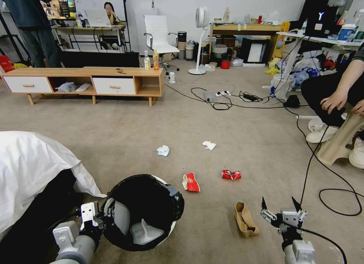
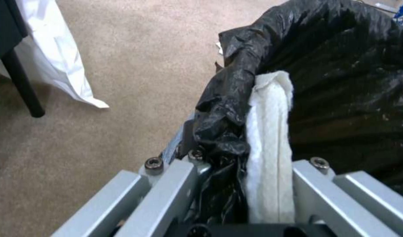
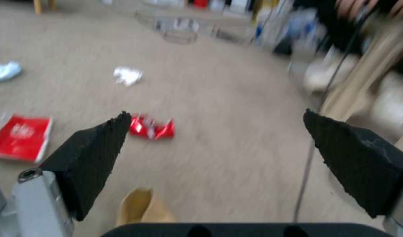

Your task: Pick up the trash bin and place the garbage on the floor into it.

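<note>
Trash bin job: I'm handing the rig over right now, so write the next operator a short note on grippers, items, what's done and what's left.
Left gripper: shut on the rim of the trash bin, carried at the robot's lower left.
Right gripper: open and empty, hanging above the floor just right of the brown paper bag.
On the carpet: the paper bag, red-white snack wrapper, crushed red can, two crumpled tissues.
Done: bin gripped.
Left: every visible piece of litter has yet to go in; the paper bag lies nearest the right gripper.
</note>
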You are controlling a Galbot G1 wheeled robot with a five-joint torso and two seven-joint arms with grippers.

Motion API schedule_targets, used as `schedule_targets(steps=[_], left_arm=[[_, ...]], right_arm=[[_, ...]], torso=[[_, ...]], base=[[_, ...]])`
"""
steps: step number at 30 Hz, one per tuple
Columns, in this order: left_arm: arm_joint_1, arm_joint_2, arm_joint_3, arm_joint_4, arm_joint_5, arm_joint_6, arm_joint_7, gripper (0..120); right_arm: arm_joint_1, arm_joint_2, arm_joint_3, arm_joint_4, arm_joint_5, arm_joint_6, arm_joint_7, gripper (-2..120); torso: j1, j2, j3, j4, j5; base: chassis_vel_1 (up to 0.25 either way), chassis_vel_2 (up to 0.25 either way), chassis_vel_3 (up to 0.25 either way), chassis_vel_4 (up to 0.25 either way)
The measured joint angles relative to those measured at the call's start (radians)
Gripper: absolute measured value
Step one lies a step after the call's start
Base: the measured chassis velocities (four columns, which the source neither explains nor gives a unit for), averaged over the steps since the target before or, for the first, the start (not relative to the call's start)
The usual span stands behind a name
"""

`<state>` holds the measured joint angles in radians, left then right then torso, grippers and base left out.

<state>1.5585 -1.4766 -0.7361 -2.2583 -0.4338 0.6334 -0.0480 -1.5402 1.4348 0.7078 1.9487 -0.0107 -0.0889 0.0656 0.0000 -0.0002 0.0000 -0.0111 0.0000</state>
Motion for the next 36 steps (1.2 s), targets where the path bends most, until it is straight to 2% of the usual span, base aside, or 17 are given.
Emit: schedule_targets(steps=[2, 3, 5, 6, 8, 9, 10, 16, 19, 23, 25, 27, 31, 36], left_arm=[[0.001, 0.008, -0.003, -0.006, -0.005, 0.000, 0.000, 7], [0.001, 0.008, -0.003, -0.006, -0.005, 0.000, 0.000, 7], [0.003, 0.010, -0.003, -0.011, -0.010, 0.000, 0.000, 7], [0.003, 0.010, -0.003, -0.011, -0.010, 0.000, 0.000, 7], [0.005, 0.015, -0.004, -0.014, -0.013, 0.000, -0.001, 7], [0.005, 0.015, -0.004, -0.014, -0.013, 0.000, -0.001, 7], [0.006, 0.017, -0.003, -0.014, -0.013, 0.000, -0.001, 7], [0.006, 0.021, 0.012, 0.005, -0.009, 0.000, -0.002, 7], [0.009, 0.021, 0.023, 0.016, -0.003, 0.000, -0.002, 7], [0.004, 0.024, 0.036, 0.025, 0.001, 0.000, -0.002, 7], [-0.013, 0.035, 0.071, 0.044, 0.005, 0.001, -0.003, 7], [-0.015, 0.036, 0.081, 0.049, 0.007, 0.001, -0.003, 7], [-0.013, 0.035, 0.094, 0.054, 0.014, 0.001, -0.002, 7], [-0.015, 0.030, 0.090, 0.057, 0.020, 0.001, -0.002, 7]], right_arm=[[0.075, -0.070, -0.049, -0.041, 0.143, -0.187, 0.037, 100], [0.075, -0.070, -0.049, -0.041, 0.143, -0.187, 0.037, 100], [0.124, -0.095, -0.081, -0.080, 0.234, -0.309, 0.076, 100], [0.124, -0.095, -0.081, -0.080, 0.234, -0.309, 0.076, 100], [0.187, -0.113, -0.115, -0.145, 0.317, -0.394, 0.098, 100], [0.187, -0.113, -0.115, -0.145, 0.317, -0.394, 0.098, 100], [0.229, -0.119, -0.131, -0.194, 0.367, -0.440, 0.104, 100], [0.332, -0.125, -0.169, -0.335, 0.414, -0.512, 0.071, 100], [0.403, -0.121, -0.189, -0.430, 0.447, -0.579, 0.020, 100], [0.434, -0.118, -0.195, -0.473, 0.452, -0.622, -0.013, 100], [0.454, -0.117, -0.191, -0.505, 0.442, -0.650, -0.034, 100], [0.467, -0.115, -0.191, -0.524, 0.428, -0.653, -0.039, 100], [0.505, -0.110, -0.201, -0.574, 0.402, -0.651, -0.058, 100], [0.576, -0.104, -0.240, -0.701, 0.299, -0.579, -0.075, 100]], torso=[[0.000, 0.000, 0.000, 0.0003, 0.0000], [0.000, 0.000, 0.000, 0.0003, 0.0000], [0.000, 0.000, 0.000, 0.0001, 0.0000], [0.000, 0.000, 0.000, 0.0001, 0.0000], [0.000, 0.000, 0.000, 0.0003, 0.0002], [0.000, 0.000, 0.000, 0.0003, 0.0002], [0.000, 0.000, 0.000, 0.0004, -0.0002], [0.000, 0.000, 0.000, 0.0000, -0.0001], [0.000, 0.000, 0.000, 0.0005, -0.0001], [0.000, 0.000, 0.000, 0.0005, 0.0002], [0.000, 0.000, 0.000, -0.0004, -0.0001], [0.000, 0.000, 0.000, -0.0008, -0.0002], [0.000, 0.000, 0.000, 0.0002, -0.0001], [0.000, 0.000, 0.000, 0.0004, 0.0002]], base=[[0.000, 0.000, 0.000, 0.000], [0.000, 0.000, 0.000, 0.000], [0.000, 0.000, 0.000, 0.000], [0.000, 0.000, 0.000, 0.000], [0.000, 0.000, 0.000, 0.000], [0.000, 0.000, 0.000, 0.000], [0.000, 0.000, 0.000, 0.000], [0.000, 0.000, 0.000, 0.000], [0.000, 0.000, 0.000, 0.000], [0.000, 0.000, 0.000, 0.000], [0.000, 0.000, 0.000, 0.000], [0.000, 0.000, 0.000, 0.000], [0.000, 0.000, 0.000, 0.000], [0.000, 0.000, 0.000, 0.000]])
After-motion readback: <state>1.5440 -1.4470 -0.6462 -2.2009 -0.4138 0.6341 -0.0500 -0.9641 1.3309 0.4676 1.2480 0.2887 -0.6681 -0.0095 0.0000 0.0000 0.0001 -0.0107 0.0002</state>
